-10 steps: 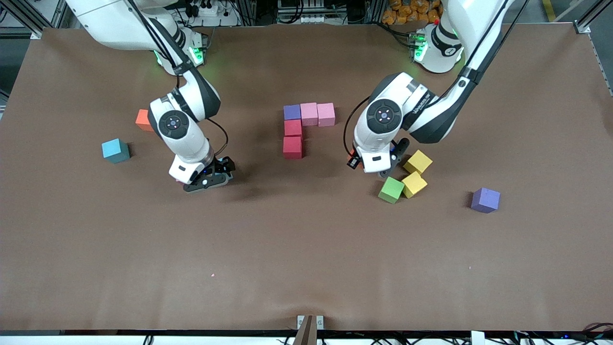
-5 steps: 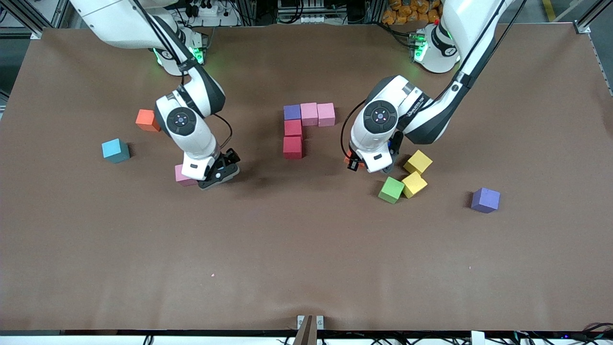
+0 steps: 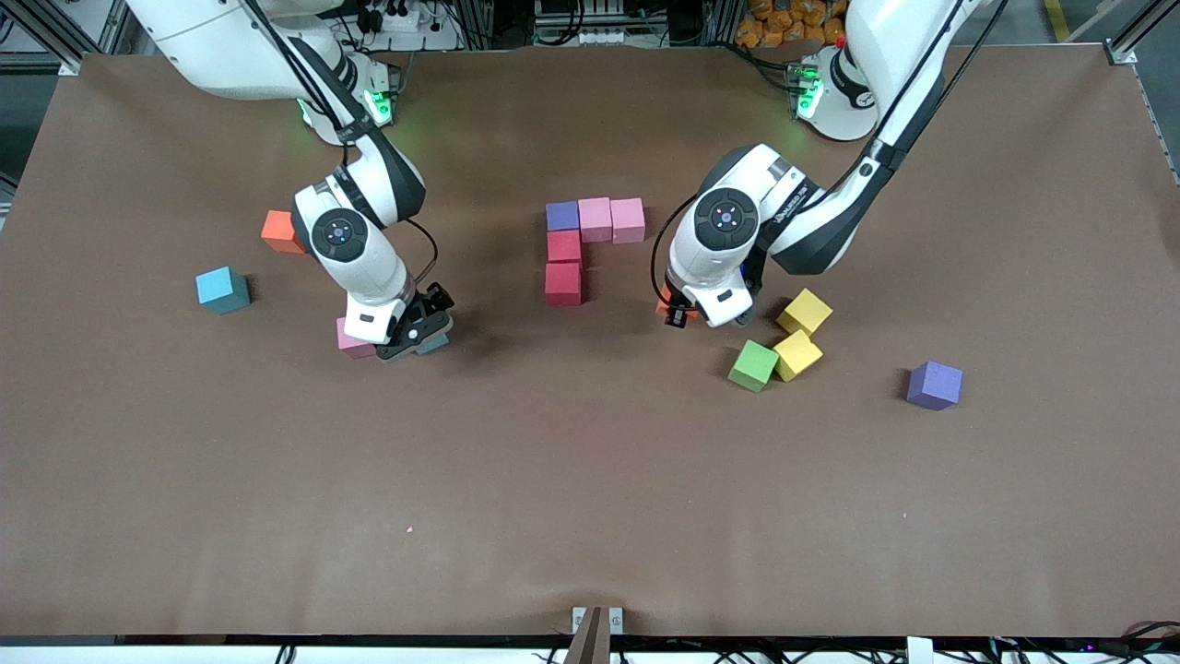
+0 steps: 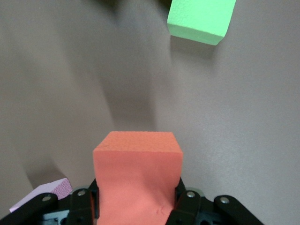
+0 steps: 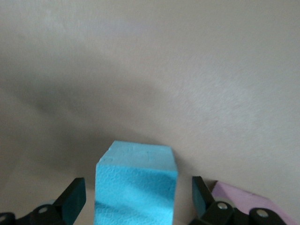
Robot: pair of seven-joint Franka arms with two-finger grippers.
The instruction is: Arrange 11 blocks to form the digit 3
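The partial figure is a row of a purple block and two pink blocks, with two red blocks in a column under the purple one. My left gripper is shut on an orange block, well above the table beside the red column. My right gripper is open, its fingers standing apart on either side of a light blue block. A pink block lies beside it.
Two yellow blocks and a green block cluster close to the left gripper. A second purple block lies toward the left arm's end. An orange block and a light blue block lie toward the right arm's end.
My left gripper has carried the orange block a little toward the red column. My right gripper has shifted, uncovering the pink block, and now stands around the light blue block.
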